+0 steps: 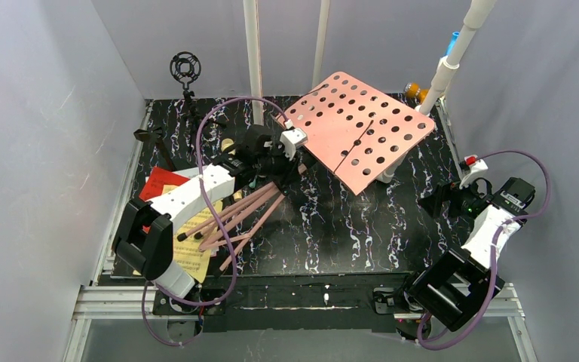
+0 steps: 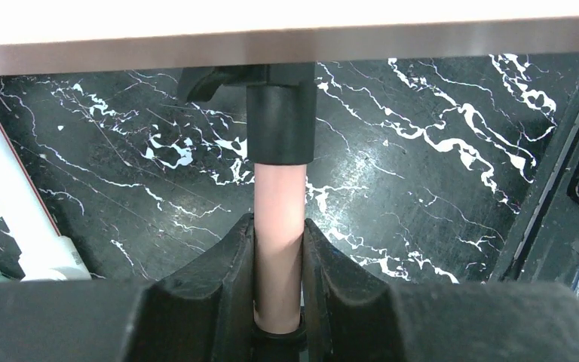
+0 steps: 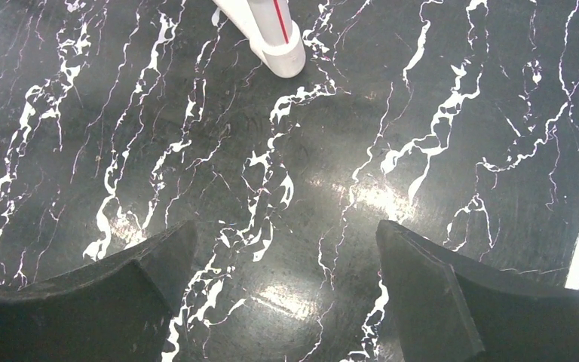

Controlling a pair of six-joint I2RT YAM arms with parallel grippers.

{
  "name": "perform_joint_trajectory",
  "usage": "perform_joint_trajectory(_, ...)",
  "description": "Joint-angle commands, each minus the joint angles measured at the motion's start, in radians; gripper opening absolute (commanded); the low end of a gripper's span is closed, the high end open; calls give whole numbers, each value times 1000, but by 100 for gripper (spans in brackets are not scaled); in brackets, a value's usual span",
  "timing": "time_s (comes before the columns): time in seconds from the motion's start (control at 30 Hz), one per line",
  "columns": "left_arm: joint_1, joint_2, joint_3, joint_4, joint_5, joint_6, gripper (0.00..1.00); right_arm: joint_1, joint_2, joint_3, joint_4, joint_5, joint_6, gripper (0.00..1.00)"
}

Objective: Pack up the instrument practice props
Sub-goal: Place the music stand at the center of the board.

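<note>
Looking down from the top view, your left tool (image 1: 277,153) reaches the stem under the pink hole-punched music stand (image 1: 358,130), whose plate tilts above the middle of the desk (image 1: 332,226). Its pink legs (image 1: 241,215) fan toward the near left, crossing yellow sheet music (image 1: 190,260) beside the red folder (image 1: 153,182). Left wrist view: that tool's fingers (image 2: 226,264) pinch the pink stem (image 2: 279,200) just below a black collar (image 2: 280,121). Right wrist view: your right tool (image 3: 285,230) hangs spread wide over the desk, near a white pipe foot (image 3: 275,41).
</note>
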State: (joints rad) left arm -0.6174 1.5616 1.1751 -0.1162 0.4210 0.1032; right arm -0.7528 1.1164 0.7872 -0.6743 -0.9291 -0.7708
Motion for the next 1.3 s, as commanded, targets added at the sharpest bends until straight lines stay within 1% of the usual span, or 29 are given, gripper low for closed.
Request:
perform_joint_trajectory(0.0, 7, -144, 2, 194, 55, -6, 0, -8, 11, 0, 3, -22, -13, 98)
perform_joint_trajectory(0.4, 7, -288, -93, 238, 61, 53, 0, -8, 8, -5, -15, -46, -28, 98)
perform_joint_trajectory(0.6, 9, -310, -111, 237, 69, 101, 0, -8, 10, -6, -23, -56, -33, 98)
perform_joint_trajectory(1.0, 12, -154, -52, 174, 101, 160, 0, -8, 14, -6, -39, -66, -51, 98)
perform_joint_trajectory(1.17, 14, -115, -63, 166, 72, 190, 0, -8, 20, -6, -51, -72, -63, 98)
perform_joint_trajectory(1.27, 14, -57, -69, 156, 32, 195, 0, -8, 31, -3, -67, -80, -78, 98)
